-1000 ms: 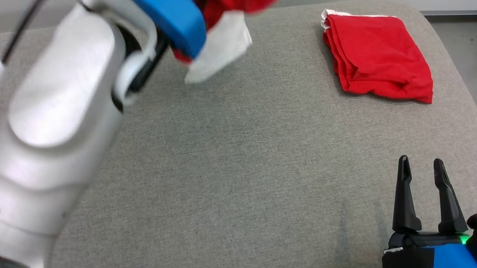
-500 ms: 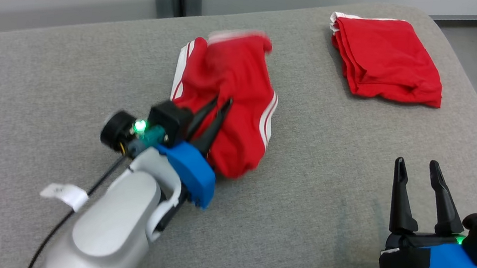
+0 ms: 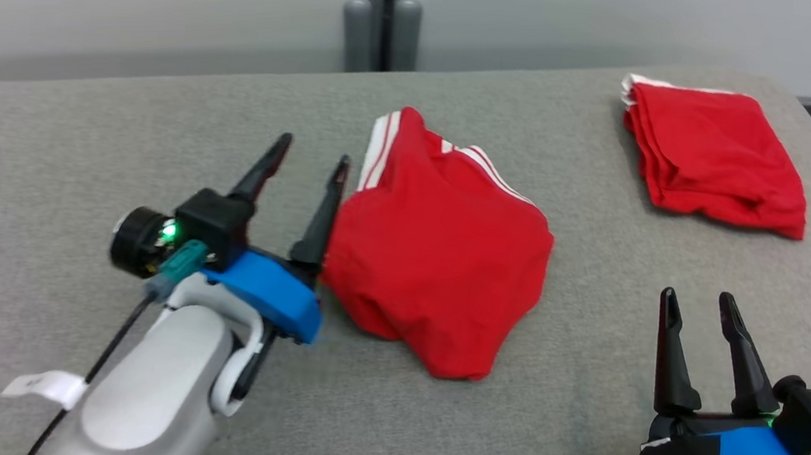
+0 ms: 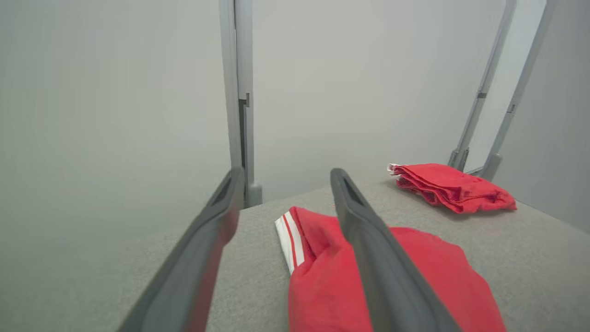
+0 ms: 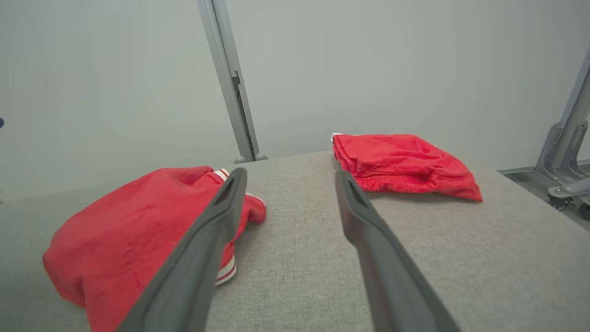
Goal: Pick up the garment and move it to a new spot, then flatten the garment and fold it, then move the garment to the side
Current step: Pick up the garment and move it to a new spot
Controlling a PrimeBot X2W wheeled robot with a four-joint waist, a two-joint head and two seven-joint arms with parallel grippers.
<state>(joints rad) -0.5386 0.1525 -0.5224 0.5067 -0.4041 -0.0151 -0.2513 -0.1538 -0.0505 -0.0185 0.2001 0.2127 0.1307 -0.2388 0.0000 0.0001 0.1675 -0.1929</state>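
Two red bundles on the grey padded table (image 3: 425,434) from where I'm sitting. The garment (image 3: 440,263) I'm working with, red with white stripes, lies crumpled in a heap near the middle. A folded red pile (image 3: 713,154) sits well apart from it at the far right corner.

Left gripper (image 3: 313,151) is well above the table just left of the garment, fingers spread wide with nothing between them. Its right finger runs along the garment's edge in the head cam, but it's up above the cloth. Right gripper (image 3: 697,296) is at the near right, also spread and empty, well clear of both bundles.

Head cam gives me the heap's whole outline, plus a white tag (image 3: 44,385) on the left arm's cable and a green light (image 3: 168,231) by that wrist. Left wrist cam loses a strip of the garment behind its own right finger. Right wrist cam has its left finger across the heap's near side, but it does catch a wheeled metal frame (image 5: 564,182) on the floor off the table's right end. A grey post (image 3: 383,13) stands behind the far edge against the wall.
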